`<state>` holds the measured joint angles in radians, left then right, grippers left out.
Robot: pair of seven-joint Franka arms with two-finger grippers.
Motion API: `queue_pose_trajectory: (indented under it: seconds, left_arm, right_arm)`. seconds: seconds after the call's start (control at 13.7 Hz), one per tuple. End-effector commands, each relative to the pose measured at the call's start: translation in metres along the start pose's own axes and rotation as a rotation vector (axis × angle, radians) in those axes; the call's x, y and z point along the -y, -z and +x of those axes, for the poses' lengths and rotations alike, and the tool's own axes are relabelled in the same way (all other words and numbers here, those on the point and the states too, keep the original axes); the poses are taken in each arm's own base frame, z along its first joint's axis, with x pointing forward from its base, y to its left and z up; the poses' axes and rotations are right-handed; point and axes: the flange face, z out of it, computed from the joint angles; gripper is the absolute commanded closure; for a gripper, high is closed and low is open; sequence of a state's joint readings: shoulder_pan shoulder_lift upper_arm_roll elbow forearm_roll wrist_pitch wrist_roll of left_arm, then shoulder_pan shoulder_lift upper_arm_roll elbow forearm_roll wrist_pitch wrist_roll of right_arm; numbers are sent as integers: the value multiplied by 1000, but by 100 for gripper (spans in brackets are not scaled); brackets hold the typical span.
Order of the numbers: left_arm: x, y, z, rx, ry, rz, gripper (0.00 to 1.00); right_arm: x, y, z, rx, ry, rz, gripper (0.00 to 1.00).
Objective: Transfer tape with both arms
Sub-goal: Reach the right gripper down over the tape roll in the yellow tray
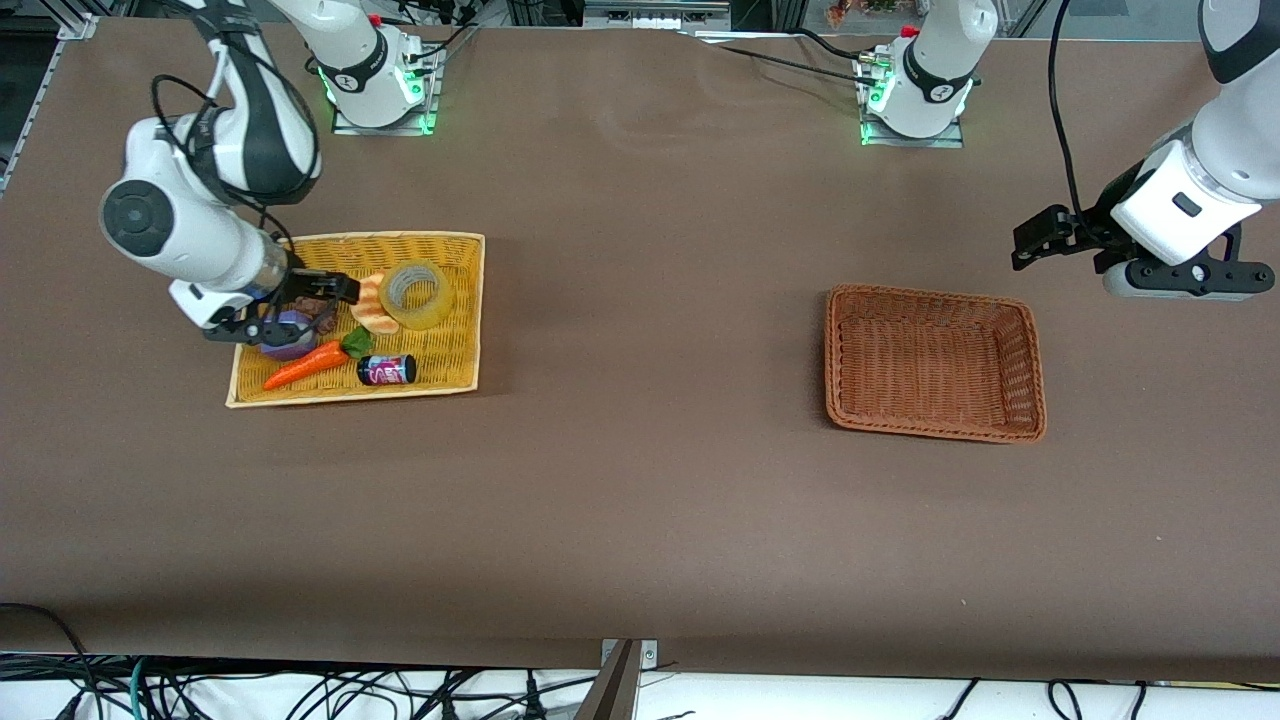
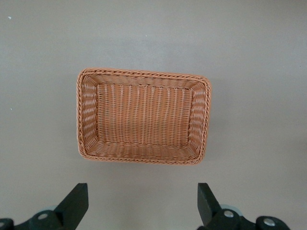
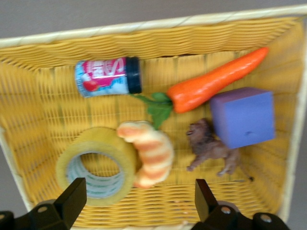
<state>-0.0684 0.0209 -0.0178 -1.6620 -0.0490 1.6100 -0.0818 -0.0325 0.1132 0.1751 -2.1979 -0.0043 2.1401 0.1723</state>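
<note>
The tape (image 1: 418, 293), a yellowish translucent roll with a grey core, lies in the yellow wicker tray (image 1: 440, 238), touching the orange-striped croissant toy (image 1: 372, 303). It also shows in the right wrist view (image 3: 96, 165). My right gripper (image 1: 285, 308) hangs open and empty over the tray, above the purple block and the figurine; in its wrist view (image 3: 139, 196) the jaws stand wide apart well above the tray's weave. My left gripper (image 1: 1035, 240) is open and empty in the air over bare table beside the brown basket (image 1: 930, 293), its jaws (image 2: 143, 199) wide apart.
The tray (image 3: 144, 24) also holds a carrot toy (image 1: 305, 365), a small can (image 1: 387, 370), a purple block (image 1: 288, 335) and a brown animal figurine (image 3: 211, 146). The brown basket (image 2: 144, 73) holds nothing and sits toward the left arm's end of the table.
</note>
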Motion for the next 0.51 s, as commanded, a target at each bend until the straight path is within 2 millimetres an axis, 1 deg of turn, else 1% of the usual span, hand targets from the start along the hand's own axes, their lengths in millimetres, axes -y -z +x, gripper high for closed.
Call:
queue_pose_trajectory:
  seconds: [0.0,0.15,0.29,0.44]
  left_arm:
    - [-3,6,3,3,-22,-14,0]
    - [-2,6,3,3,-21,-12,0]
    - [-3,6,3,3,-22,-14,0]
    - [-3,6,3,3,-22,-12,0]
  right_arm:
    - [2,-21,-18,-30,-16,10,0]
    - [11,-36,-25,-37,4,11,0]
    - [11,-49,-24,-36,4,15,0]
    - [16,-64,-26,-23,15,17,0]
